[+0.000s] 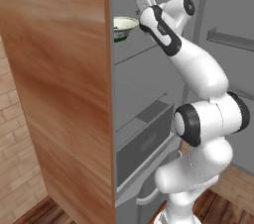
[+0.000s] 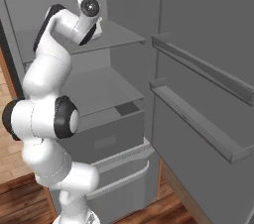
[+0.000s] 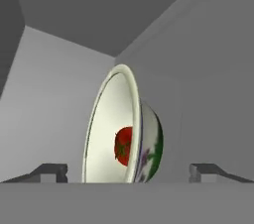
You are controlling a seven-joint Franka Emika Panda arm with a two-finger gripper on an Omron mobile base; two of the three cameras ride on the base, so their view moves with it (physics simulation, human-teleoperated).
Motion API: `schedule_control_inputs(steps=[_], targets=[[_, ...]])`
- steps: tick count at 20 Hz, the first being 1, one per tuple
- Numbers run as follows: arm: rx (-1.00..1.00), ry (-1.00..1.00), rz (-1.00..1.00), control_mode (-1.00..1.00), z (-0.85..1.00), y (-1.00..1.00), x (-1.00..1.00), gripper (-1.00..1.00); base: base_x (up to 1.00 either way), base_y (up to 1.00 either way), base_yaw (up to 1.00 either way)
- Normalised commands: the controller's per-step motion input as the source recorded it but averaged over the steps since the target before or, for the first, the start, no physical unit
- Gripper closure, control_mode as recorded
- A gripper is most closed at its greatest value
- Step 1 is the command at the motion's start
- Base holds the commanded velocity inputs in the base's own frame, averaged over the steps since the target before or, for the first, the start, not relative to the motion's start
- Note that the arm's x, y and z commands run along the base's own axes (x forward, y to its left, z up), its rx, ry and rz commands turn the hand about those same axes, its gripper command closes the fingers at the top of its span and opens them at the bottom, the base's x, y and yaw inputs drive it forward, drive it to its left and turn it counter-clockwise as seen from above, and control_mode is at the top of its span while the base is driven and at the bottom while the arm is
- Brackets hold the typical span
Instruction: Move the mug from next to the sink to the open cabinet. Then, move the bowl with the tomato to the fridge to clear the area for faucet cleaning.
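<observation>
The cream-white bowl (image 1: 124, 26) rests on the top shelf (image 2: 116, 37) of the open grey fridge (image 1: 149, 84). In the hand view the bowl (image 3: 111, 134) appears on edge, with the red tomato (image 3: 124, 146) inside it. My gripper (image 3: 128, 172) is open, its rim standing between the jaws. The two fingertips (image 3: 49, 171) stand wide apart, clear of the bowl on either side. From the left base view, my hand (image 1: 146, 2) is just right of the bowl at shelf height. The mug, sink, open cabinet and faucet are out of view.
A tall wooden side panel (image 1: 59, 94) stands close on the left of the fridge opening. The fridge door (image 2: 198, 119), with its shelf rails, hangs open on the right. A lower shelf (image 2: 104, 91) and drawers (image 2: 119, 178) lie below my arm.
</observation>
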Motion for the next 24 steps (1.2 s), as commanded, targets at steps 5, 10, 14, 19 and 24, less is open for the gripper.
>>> schedule_control_inputs(steps=[5,10,14,19,24], targets=[[0.00,-0.24,0.01,-1.00,-0.16,-0.65,-1.00,-1.00,0.00,0.00,0.00],[-0.02,-0.05,0.03,-1.00,-0.64,-0.85,-1.00,-1.00,0.00,0.00,0.00],[-0.15,0.13,0.03,-1.00,-0.62,-0.64,-1.00,-1.00,0.00,0.00,0.00],[-0.35,0.41,0.11,-1.00,-0.44,-0.16,-1.00,-1.00,0.00,0.00,0.00],[-0.43,0.53,0.28,-1.00,-0.35,0.08,-0.96,-1.00,0.00,0.00,0.00]])
